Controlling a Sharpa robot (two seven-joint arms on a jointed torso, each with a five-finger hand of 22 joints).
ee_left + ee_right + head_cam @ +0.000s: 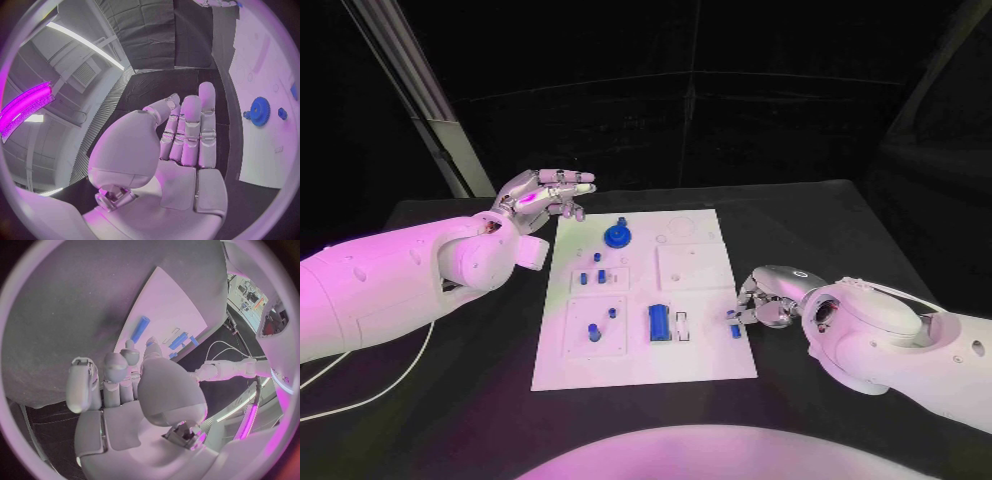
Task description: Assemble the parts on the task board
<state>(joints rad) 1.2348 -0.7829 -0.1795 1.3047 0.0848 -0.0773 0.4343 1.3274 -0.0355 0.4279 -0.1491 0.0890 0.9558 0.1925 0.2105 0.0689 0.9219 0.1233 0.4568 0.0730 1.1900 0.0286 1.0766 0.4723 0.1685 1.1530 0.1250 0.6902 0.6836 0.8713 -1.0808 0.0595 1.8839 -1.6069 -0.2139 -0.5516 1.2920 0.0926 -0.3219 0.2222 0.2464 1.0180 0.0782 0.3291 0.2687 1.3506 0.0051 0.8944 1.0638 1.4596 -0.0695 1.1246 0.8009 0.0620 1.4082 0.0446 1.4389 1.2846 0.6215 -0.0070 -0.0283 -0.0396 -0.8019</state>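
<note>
While the left hand hovers off the task board at its 11 o'clock corner, its fingers lie straight and hold nothing. At 3 o'clock, the right hand reaches for a small blue part at the board's edge. A blue gear sits at 12 o'clock.

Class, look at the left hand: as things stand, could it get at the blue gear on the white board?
Probably yes. The left hand hovers open beside the board's far corner, and the gear lies close by with nothing between them.

The left hand is raised with its fingers straight, close together and empty, held over the dark worktop. Just beside them lies the white task board, carrying a blue gear and a smaller blue piece.
</note>
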